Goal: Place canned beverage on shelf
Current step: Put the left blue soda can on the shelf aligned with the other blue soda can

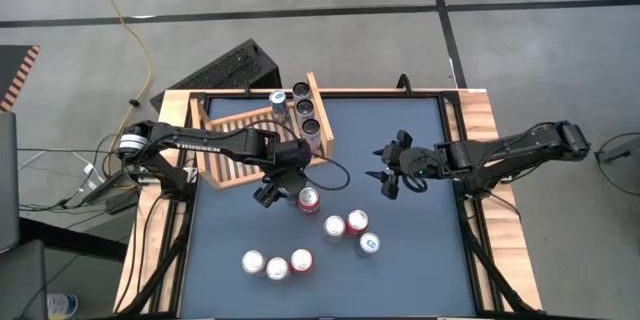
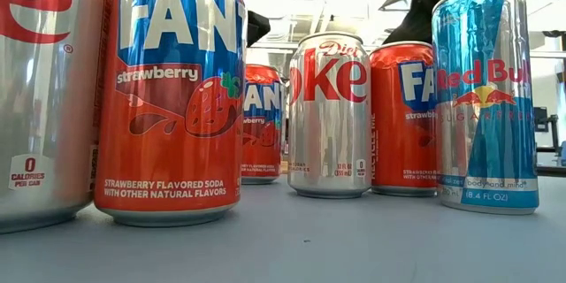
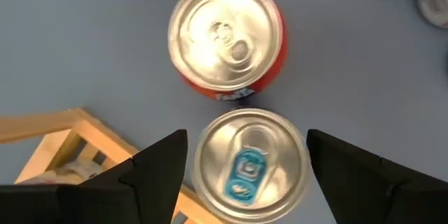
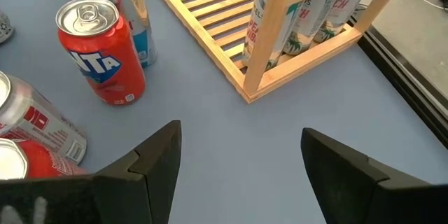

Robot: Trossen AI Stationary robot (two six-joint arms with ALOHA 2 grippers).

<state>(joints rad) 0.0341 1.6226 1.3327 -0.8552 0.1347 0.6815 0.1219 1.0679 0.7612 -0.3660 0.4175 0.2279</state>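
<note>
Blue-tabbed can [image 3: 250,173] sits upright between the spread fingers of the left pincer [image 3: 245,175], which flank it without visibly touching, just off the corner of the shelf [image 1: 240,132] and beside a red Fanta can [image 1: 309,199]. Three cans stand along the shelf's raised side board. Right pincer [image 1: 388,173] hangs open over bare surface [image 1: 400,270], well apart from the cans.
</note>
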